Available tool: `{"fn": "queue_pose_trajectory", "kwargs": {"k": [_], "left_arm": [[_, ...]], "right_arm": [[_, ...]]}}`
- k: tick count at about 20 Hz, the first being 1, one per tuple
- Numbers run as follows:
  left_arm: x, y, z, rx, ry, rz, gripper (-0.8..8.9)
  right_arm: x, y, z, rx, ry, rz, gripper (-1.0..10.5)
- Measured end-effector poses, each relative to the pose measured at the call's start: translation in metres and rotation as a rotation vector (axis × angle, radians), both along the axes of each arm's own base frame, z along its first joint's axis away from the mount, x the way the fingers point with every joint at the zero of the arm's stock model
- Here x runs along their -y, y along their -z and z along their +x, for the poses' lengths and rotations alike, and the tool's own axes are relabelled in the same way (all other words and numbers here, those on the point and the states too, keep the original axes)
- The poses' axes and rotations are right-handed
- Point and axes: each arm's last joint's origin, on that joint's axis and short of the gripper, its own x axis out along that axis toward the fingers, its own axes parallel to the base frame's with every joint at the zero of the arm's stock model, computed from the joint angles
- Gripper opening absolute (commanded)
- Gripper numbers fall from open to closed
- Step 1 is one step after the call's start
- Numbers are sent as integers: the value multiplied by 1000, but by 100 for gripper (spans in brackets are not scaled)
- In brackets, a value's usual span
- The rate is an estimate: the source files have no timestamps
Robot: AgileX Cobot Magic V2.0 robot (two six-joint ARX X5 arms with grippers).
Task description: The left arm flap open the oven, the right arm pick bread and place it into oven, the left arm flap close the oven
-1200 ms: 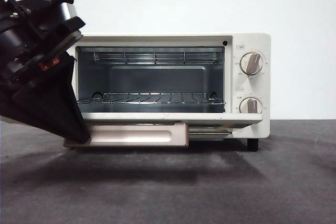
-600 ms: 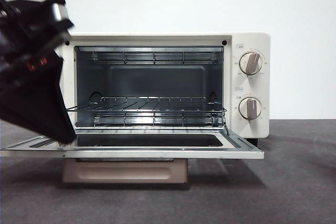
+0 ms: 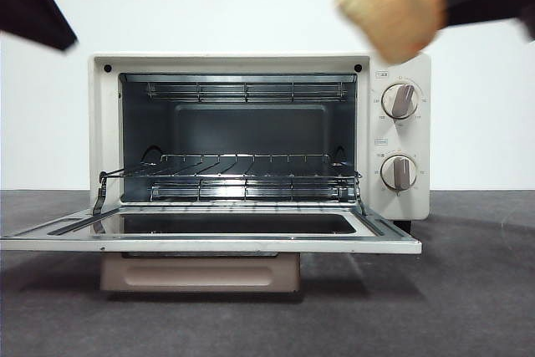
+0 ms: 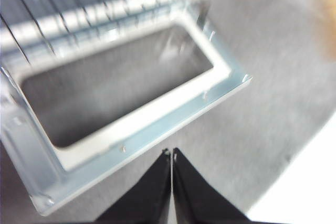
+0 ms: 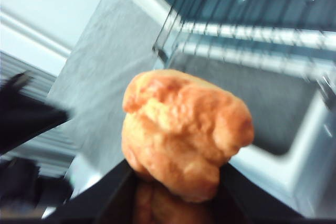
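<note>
I see the oven point(image 3: 259, 135) with its door point(image 3: 209, 236) flapped fully down toward me, so the opening step looks done and the bread-placing step is in hand. My left gripper point(image 4: 171, 153), jaws pressed together, hangs above the door's near edge at upper left. My right gripper point(image 5: 176, 174) is clamped on the bread point(image 3: 393, 7), high at the right above the knobs point(image 3: 399, 100). Next I judge it must come down and left onto the wire rack point(image 3: 242, 175).

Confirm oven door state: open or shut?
Open. The oven door lies flat forward, its rack exposed with nothing on it; the bread is above, outside.
</note>
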Motion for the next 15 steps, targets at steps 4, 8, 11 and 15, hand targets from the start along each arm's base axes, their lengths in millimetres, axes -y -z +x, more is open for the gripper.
{"fn": "queue_pose_trajectory", "kwargs": {"k": [4,8,11,15], "left_arm": [[-15,-11,-21,62,-16,-31,10],[-28,-20,-35,101,-74,-14,10],[-33,-29,-41,105,-95,1,10],[-37,-39,-47,99,-93,9,10]], "right_arm": [[-32,13,26,3,41,0,165],[-58,18,56,-25,113,-65,165],[-74,22,80,-34,159,-105,165],[-90,33,102,-57,189,-149,165]]}}
